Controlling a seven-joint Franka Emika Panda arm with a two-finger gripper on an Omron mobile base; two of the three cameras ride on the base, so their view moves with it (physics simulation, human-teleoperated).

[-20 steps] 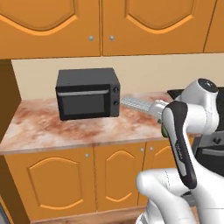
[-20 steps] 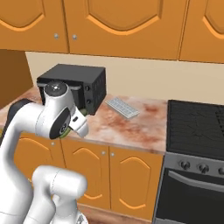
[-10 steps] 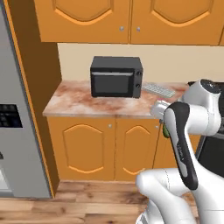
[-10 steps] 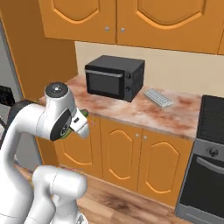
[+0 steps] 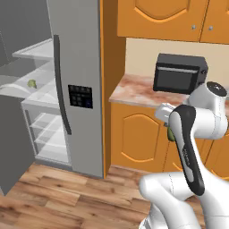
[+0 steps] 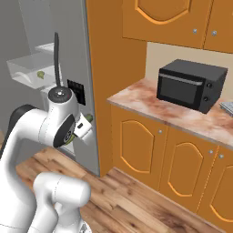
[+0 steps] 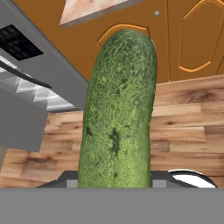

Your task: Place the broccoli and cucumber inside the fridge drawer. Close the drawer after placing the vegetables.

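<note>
One object, the cucumber (image 7: 118, 113), stands lengthwise up the middle of the hand view, its lower end seated between the gripper (image 7: 116, 181) fingers; the jaws are closed on it. No readable brand, label or writing appears in any view; the dark control panel (image 5: 81, 96) on the fridge door (image 5: 76, 85) shows small markings too fine to read.

Left base view, left to right: the fridge interior stands open at the left edge, with white shelves (image 5: 47, 134) stacked below and the clear fridge drawer (image 5: 20, 87) pulled forward above them. A small yellow-green lump (image 5: 31, 83) lies inside the drawer. The grey fridge door with its long dark handle (image 5: 61, 85) follows, then an orange side panel, then the marbled counter (image 5: 134, 91) carrying a black microwave (image 5: 180, 74). At the arm's wrist a sliver of the cucumber's green (image 5: 171, 133) shows beside the white link.

Right base view, left to right: the drawer (image 6: 25, 73) appears at the far left with a greenish item (image 6: 40, 73) in it, too small to identify. The gripper (image 6: 86, 123) sits in front of the fridge door, a green tip (image 6: 89, 117) of the cucumber protruding from it. This view also shows the lower cabinet doors (image 6: 182, 168) at a slant, as the left base view does.

Hand view: wooden flooring (image 7: 183, 131), orange cabinet doors and, at left, the grey fridge edge with ribbed shelves (image 7: 39, 94) lie behind the cucumber.
</note>
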